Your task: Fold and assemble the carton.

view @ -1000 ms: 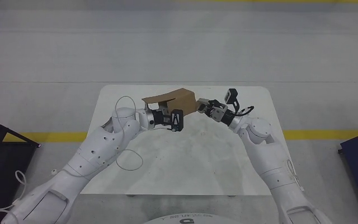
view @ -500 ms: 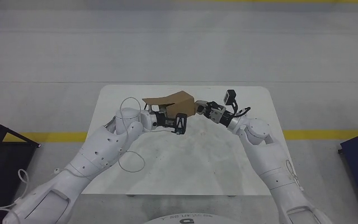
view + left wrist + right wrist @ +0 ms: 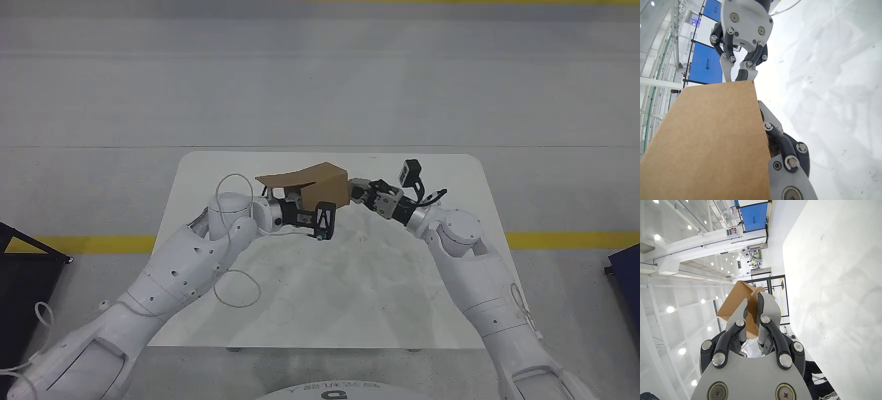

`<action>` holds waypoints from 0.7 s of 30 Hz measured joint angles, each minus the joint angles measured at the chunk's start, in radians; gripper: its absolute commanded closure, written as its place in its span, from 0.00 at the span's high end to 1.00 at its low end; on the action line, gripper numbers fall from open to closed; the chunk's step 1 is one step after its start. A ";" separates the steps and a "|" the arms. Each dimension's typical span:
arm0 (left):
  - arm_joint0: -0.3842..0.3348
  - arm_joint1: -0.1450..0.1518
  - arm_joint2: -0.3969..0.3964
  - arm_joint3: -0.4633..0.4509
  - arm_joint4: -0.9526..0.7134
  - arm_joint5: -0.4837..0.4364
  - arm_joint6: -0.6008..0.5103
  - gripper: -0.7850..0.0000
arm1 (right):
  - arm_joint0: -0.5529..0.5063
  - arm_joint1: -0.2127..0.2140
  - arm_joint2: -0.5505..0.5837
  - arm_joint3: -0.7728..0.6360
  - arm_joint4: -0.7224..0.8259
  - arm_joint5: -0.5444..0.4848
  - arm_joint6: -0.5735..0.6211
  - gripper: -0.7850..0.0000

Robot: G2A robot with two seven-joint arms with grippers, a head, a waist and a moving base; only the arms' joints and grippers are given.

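"While the brown box [image 3: 312, 183] hangs in the air over the far side of the table [image 3: 400, 290], who has it?"

"I can't say for sure. The left hand is right up against the box's near side, but I can't tell if it grips."

"And the right hand?"

"It is right up against the box's end. Its fingers are partly open."

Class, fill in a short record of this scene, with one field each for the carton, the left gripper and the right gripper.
Carton: brown, partly folded, over the far half of the table.
Right gripper: jaws partly open at the carton's end.
Left gripper: at a carton panel; grip unclear.
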 measured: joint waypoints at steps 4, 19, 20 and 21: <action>0.013 0.000 -0.027 0.005 -0.040 0.032 0.006 0.00 | -0.009 0.001 0.017 -0.007 0.044 -0.031 0.011 0.47; 0.011 -0.035 -0.084 0.133 -0.389 0.056 0.082 0.00 | -0.071 -0.013 0.117 -0.062 0.522 -0.167 0.201 1.00; 0.011 -0.034 -0.084 0.132 -0.384 0.056 0.082 0.00 | -0.074 -0.012 0.115 -0.065 0.526 -0.169 0.223 1.00; 0.011 -0.034 -0.084 0.132 -0.381 0.056 0.082 0.00 | -0.076 -0.011 0.110 -0.066 0.511 -0.173 0.237 1.00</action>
